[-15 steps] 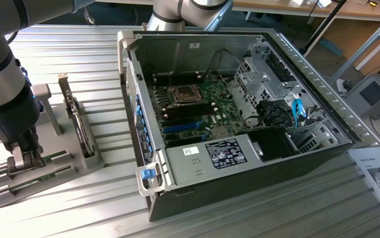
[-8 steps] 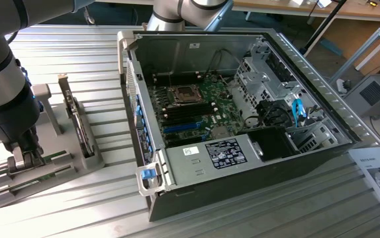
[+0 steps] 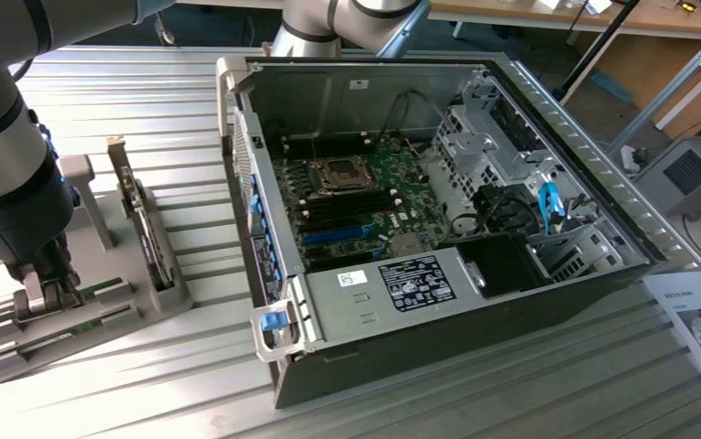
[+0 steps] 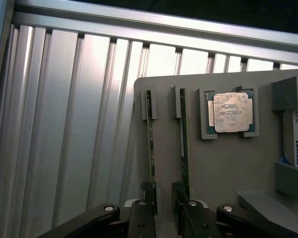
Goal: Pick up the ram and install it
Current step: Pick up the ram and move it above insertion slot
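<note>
Wrist view: the end effector [image 4: 164,192] hangs low over the ends of two ram sticks [image 4: 150,144], side by side in a gray holder [image 4: 228,163]. I cannot tell if it is grasping one. The holder sits at the exterior view's left of the open computer case [image 3: 448,358].

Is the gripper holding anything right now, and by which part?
It cannot be told: the gripper sits at one end of the two ram sticks in the grey tray, neither visibly lifted.

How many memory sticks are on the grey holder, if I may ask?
2: one stick in the slot beside the processor, the other stick one slot farther.
</note>
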You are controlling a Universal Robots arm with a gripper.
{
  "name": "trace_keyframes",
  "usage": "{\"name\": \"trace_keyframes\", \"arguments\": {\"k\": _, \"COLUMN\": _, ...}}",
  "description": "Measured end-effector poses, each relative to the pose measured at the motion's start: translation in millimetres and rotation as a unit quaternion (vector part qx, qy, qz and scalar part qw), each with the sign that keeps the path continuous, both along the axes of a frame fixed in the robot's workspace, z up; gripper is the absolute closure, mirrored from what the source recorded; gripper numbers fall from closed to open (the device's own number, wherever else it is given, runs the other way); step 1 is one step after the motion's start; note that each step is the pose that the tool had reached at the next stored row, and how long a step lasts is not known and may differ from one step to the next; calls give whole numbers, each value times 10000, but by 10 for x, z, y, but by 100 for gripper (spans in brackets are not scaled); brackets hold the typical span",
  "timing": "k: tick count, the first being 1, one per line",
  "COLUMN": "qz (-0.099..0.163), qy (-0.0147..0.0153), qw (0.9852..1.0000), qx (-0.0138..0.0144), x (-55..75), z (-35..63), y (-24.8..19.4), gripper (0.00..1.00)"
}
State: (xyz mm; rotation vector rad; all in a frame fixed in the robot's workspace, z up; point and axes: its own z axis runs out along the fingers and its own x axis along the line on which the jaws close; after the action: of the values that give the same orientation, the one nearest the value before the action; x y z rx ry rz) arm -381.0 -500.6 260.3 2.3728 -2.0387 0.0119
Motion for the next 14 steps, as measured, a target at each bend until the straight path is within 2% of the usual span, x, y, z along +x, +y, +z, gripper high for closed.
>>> {"name": "trace_keyframes", "arguments": {"k": 14, "qz": 33, "qy": 0, "qw": 10000, "qx": 0, "x": 0, "z": -2, "y": -8, "gripper": 71}}
